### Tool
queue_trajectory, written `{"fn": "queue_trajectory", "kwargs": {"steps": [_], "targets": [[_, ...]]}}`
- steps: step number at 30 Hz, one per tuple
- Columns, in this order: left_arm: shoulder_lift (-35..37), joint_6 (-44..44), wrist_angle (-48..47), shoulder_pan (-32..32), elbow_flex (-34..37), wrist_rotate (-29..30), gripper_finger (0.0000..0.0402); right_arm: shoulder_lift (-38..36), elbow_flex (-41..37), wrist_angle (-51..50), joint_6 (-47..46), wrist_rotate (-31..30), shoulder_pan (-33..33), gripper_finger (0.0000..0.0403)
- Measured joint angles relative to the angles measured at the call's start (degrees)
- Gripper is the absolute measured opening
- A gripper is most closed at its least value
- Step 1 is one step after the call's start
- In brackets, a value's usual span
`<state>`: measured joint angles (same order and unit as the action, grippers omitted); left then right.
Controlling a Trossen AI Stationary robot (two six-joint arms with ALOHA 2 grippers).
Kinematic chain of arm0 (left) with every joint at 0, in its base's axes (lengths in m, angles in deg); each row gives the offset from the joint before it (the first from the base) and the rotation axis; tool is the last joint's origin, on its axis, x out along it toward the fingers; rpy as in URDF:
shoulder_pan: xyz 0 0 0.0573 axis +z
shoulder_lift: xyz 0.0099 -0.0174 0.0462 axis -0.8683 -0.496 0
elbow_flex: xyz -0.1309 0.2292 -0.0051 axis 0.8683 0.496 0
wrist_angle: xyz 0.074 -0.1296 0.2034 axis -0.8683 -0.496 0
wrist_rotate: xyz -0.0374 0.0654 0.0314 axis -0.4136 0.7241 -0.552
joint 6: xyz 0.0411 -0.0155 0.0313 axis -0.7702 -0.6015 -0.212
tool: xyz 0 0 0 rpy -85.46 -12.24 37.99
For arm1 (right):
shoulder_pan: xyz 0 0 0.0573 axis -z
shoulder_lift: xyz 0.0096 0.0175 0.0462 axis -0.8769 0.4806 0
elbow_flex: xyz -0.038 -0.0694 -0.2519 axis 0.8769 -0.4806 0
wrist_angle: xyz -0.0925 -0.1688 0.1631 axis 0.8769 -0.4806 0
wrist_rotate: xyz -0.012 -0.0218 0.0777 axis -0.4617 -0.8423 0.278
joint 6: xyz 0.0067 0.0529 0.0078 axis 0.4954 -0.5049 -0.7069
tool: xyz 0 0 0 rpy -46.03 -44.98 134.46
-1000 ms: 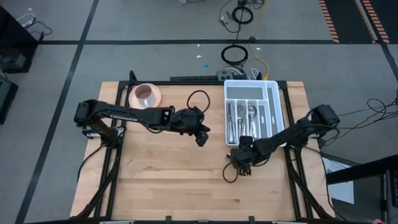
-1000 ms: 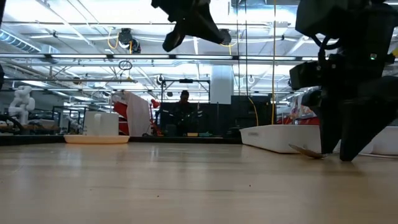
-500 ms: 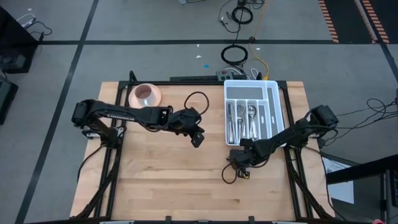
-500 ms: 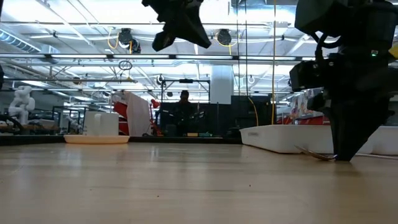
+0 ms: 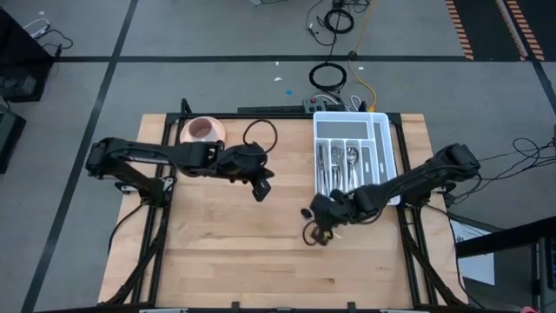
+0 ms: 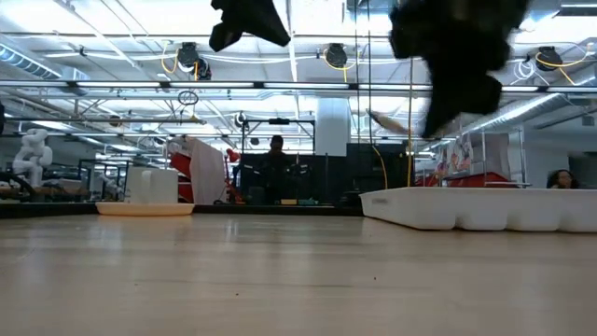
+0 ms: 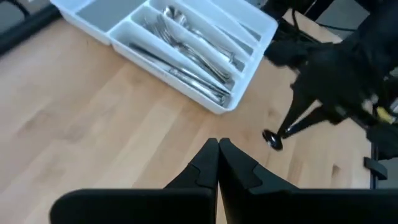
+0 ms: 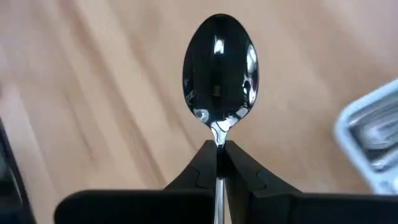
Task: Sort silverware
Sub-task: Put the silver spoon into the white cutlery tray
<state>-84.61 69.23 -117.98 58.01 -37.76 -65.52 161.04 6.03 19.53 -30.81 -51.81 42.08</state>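
My right gripper (image 8: 217, 148) is shut on a shiny spoon (image 8: 217, 68), above the wood table just near-left of the white divided tray (image 5: 386, 156). In the low view the spoon (image 6: 382, 120) sticks out of the gripper well above the tabletop. The rest of the silverware (image 5: 339, 169) lies in the tray's compartments. My left gripper (image 5: 259, 189) hovers shut and empty over the table's middle, left of the tray. My right gripper pinches the spoon's handle just behind the neck (image 8: 217, 138) between its two fingertips. The fingers lie along the handle, so the bowl (image 7: 272, 138) juts out past them, toward the table's left. The spoon is lifted clear of the table.
A pink cup on its saucer (image 5: 202, 131) stands at the table's far left. The tray (image 7: 186, 43) takes up the far right. Bare wood (image 5: 261, 252) spreads over the near half. People and equipment show in the room beyond the table.
My right gripper has shut on the spoon lying on the table, then risen with it and gone a little toward the table's left; the spoon is lifted clear now. My left gripper, still shut, has drawn back toward the table's left and far edges.
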Motion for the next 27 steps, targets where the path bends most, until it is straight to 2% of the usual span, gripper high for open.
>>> {"fn": "queue_trajectory", "kwargs": {"steps": [3, 9, 15, 17, 21, 24, 27], "targets": [[1.0, -0.9, -1.0, 0.0, 0.0, 0.2, 0.0009, 0.0, 5.4, -5.9, -5.0, -4.9, 2.3, 0.0001], [1.9, -1.2, -3.1, -0.1, 0.0, 1.3, 0.0009, 0.0, 11.8, -15.9, -6.8, -16.5, 10.9, 0.0], [1.9, -0.7, -6.9, -0.1, 0.0, 1.9, 0.0009, -0.5, 11.9, -26.9, -9.0, -18.5, 20.6, 0.0], [2.5, -0.7, -7.8, -0.6, 0.0, 3.8, 0.0009, -1.5, 10.9, -30.4, -10.3, -19.2, 23.0, 0.0], [6.7, -0.1, -10.3, -1.9, 0.0, 12.1, 0.0009, -7.1, 5.1, -30.6, -12.4, -19.3, 26.2, 0.0], [12.2, 0.9, -11.5, -2.9, 1.5, 19.0, 0.0009, -13.3, -1.7, -29.9, -16.9, -18.8, 27.2, 0.0], [19.3, 0.5, -10.4, -3.9, 4.7, 22.9, 0.0009, -19.7, -8.2, -28.8, -22.1, -17.8, 27.2, 0.0]]}}
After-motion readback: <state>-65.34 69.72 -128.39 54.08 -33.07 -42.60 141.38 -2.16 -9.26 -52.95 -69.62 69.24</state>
